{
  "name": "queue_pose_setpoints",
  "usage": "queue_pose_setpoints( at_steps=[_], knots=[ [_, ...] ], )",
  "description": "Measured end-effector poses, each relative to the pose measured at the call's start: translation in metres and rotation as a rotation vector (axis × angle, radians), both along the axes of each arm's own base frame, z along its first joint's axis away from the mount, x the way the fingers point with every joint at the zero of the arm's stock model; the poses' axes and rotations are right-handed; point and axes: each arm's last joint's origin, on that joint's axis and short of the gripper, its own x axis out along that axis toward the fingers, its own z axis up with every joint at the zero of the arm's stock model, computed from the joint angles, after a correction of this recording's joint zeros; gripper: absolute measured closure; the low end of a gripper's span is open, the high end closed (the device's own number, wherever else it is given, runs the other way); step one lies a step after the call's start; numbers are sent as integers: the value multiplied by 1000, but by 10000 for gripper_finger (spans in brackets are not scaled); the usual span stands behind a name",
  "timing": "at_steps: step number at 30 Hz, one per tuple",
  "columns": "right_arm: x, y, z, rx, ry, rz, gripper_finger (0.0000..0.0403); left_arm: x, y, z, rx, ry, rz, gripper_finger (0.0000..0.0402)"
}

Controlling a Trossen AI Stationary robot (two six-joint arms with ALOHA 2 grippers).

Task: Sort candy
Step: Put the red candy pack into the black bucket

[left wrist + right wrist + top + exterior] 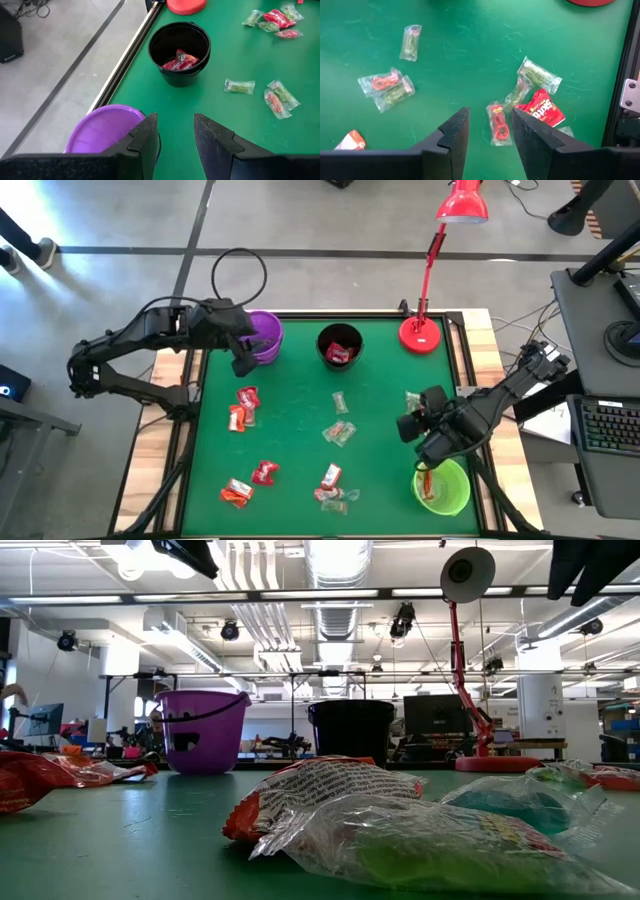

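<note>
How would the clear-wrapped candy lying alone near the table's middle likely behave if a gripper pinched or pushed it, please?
The clear-wrapped candy looks small and flat, so probably light. Its wrapper seems thin and glossy, so it may crumple and slip between fingers. Lying flat on the green table, it would likely slide, not roll, when pushed.

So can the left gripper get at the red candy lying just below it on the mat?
Probably yes. The left gripper, open and empty beside the purple cup, has only bare mat between it and the red candy; no cup or arm intervenes.
</note>
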Motion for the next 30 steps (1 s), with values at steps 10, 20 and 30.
queue_pose_setpoints(
  at_steps=[10, 20, 30],
  knots=[
    [5, -9, -5, 9, 14, -69, 201, -8, -2, 4, 48, 1, -43, 292],
    [-2, -24, -42, 75, 92, -415, 192, -14, -3, 8, 113, 19, -104, 292],
    [-2, -26, -83, 199, 44, -542, 192, -14, -3, 8, 150, 41, -140, 292]
  ],
)
